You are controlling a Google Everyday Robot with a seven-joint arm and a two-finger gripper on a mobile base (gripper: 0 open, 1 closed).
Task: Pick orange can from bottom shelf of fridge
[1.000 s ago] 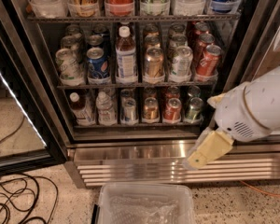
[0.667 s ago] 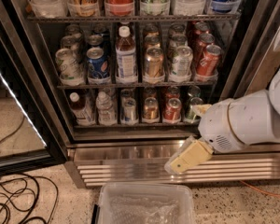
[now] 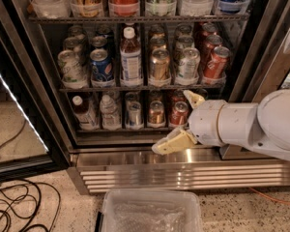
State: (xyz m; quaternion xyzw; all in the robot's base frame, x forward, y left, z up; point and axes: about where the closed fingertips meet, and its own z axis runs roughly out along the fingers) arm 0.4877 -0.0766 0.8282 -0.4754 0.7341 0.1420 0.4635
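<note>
The fridge [image 3: 135, 158] stands open, its racks full of cans and bottles. On the bottom shelf [image 3: 116, 129] the coppery-orange can [image 3: 156, 112] stands in a middle lane, between a silver can [image 3: 134, 114] and a red can [image 3: 179, 114]. My gripper [image 3: 170, 122] is in front of the bottom shelf's right part, just right of the orange can and not touching it. Its cream fingers are spread apart and hold nothing: one finger [image 3: 173, 141] points down-left over the steel sill, the other [image 3: 193, 98] points up in front of the shelf. The arm hides the shelf's right lanes.
Two bottles [image 3: 82, 111] stand at the bottom shelf's left. A clear plastic bin [image 3: 152, 210] sits on the floor below the fridge. Black cables [image 3: 14, 207] lie at lower left. The glass door [image 3: 19, 110] hangs open on the left.
My arm has moved left from the steel base to the front of the bottom shelf, closer to the orange can. The cans have not moved.
</note>
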